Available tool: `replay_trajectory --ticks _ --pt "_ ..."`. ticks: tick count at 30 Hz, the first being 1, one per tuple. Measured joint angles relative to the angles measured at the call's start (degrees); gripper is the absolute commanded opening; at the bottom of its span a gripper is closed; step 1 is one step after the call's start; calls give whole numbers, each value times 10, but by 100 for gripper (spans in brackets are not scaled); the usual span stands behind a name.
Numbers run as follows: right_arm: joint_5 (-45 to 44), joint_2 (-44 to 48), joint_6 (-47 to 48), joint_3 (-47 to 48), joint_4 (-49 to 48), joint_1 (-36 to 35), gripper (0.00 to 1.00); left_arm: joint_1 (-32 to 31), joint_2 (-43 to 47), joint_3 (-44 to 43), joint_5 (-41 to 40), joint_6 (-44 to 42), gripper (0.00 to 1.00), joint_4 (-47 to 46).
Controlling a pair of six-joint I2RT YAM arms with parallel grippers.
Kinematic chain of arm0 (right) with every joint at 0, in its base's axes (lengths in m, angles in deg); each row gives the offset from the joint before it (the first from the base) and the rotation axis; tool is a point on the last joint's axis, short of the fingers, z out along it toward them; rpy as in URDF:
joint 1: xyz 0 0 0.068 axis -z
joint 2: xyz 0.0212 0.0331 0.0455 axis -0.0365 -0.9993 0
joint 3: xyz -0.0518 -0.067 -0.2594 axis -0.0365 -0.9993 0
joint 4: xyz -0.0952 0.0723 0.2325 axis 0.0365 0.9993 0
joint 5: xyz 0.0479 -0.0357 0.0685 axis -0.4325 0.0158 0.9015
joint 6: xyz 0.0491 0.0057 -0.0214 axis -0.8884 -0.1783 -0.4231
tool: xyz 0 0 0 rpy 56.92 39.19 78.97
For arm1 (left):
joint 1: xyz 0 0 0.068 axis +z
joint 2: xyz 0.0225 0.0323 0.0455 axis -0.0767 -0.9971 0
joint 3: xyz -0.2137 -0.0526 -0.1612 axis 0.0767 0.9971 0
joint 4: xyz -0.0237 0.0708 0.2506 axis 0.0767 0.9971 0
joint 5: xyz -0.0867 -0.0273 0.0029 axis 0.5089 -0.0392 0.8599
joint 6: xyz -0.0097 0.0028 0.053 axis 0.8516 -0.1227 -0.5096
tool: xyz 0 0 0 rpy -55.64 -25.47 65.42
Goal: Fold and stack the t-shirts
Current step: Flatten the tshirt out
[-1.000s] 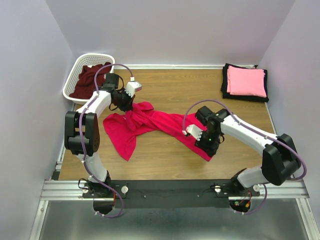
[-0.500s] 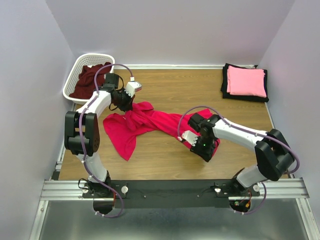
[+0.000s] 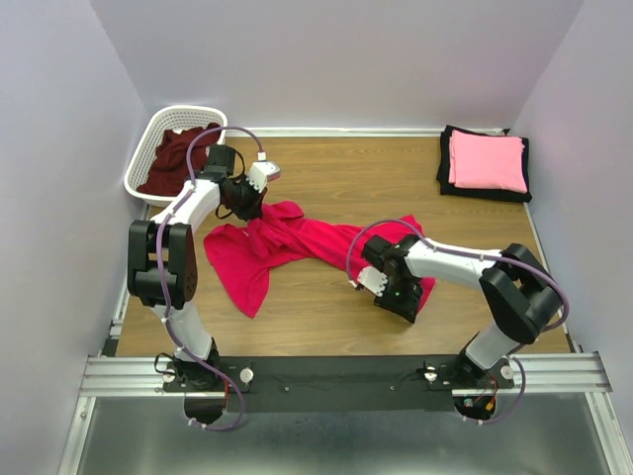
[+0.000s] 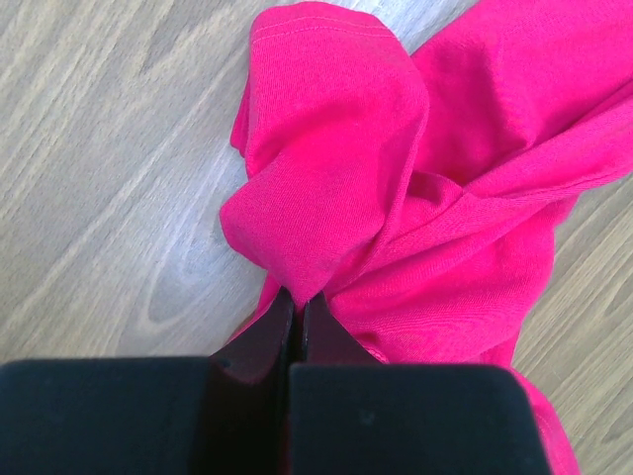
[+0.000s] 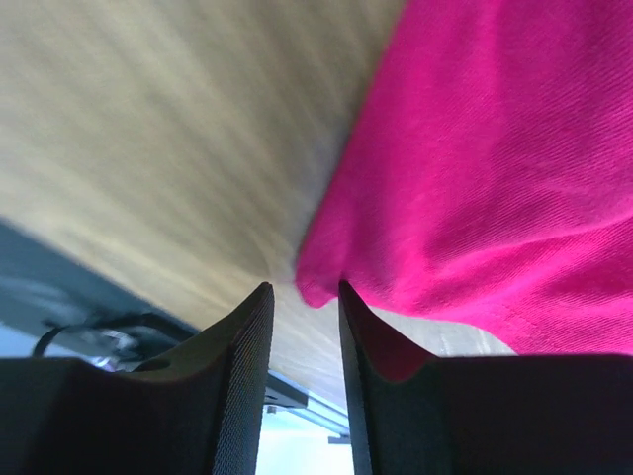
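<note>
The crimson-red t-shirt lies crumpled across the middle of the table. My left gripper is shut on a bunched fold at the shirt's far left end, and the left wrist view shows the jaws pinching the red fabric. My right gripper is low at the shirt's near right corner. In the right wrist view it is open with a narrow gap, and the shirt's corner is just beyond its tips. The light pink t-shirt lies folded on the folded black t-shirt at the back right. The dark maroon t-shirt lies in the basket.
The white lattice basket stands at the back left corner. The table's near edge with the metal rail runs just in front of the right gripper. Lilac walls close in both sides.
My right gripper has moved down and slightly toward the near edge, at the red shirt's near right corner. The left gripper has held still on the shirt.
</note>
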Motion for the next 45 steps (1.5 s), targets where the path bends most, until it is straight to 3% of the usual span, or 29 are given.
replay_trajectory --ticks 8,10,11,17,20,24,28,31,32,36,39,43,45 --pt "-55 -23 -18 -7 -8 -16 35 0 0 -4 0 0 2 0" --pt "-65 -26 -22 -7 -7 -23 25 0 0 -5 0 0 2 0" --pt "-73 -27 -24 -7 -8 -27 1 0 0 -5 0 0 2 0" --pt "-98 -22 -41 -7 -11 -32 0 0 1 -4 5 -10 4 0" --pt "-104 27 -43 -7 -13 -23 1 1 24 5 21 -46 6 8" --pt "-104 93 -27 10 2 52 1 -8 114 31 39 -143 8 53" --pt "-109 121 1 10 10 137 0 -67 263 126 27 -268 18 88" --pt "-108 124 23 10 14 168 1 -136 351 234 -1 -332 39 111" --pt "-108 124 29 10 15 175 1 -143 365 266 -16 -351 54 122" --pt "-105 123 45 10 23 193 0 -139 381 340 -78 -389 57 144" --pt "-100 118 52 10 24 197 0 -137 390 324 -88 -386 57 151" --pt "-93 115 58 11 25 201 1 -123 354 222 -69 -346 57 153" --pt "-91 113 59 12 26 204 0 -115 315 176 -52 -312 71 140"
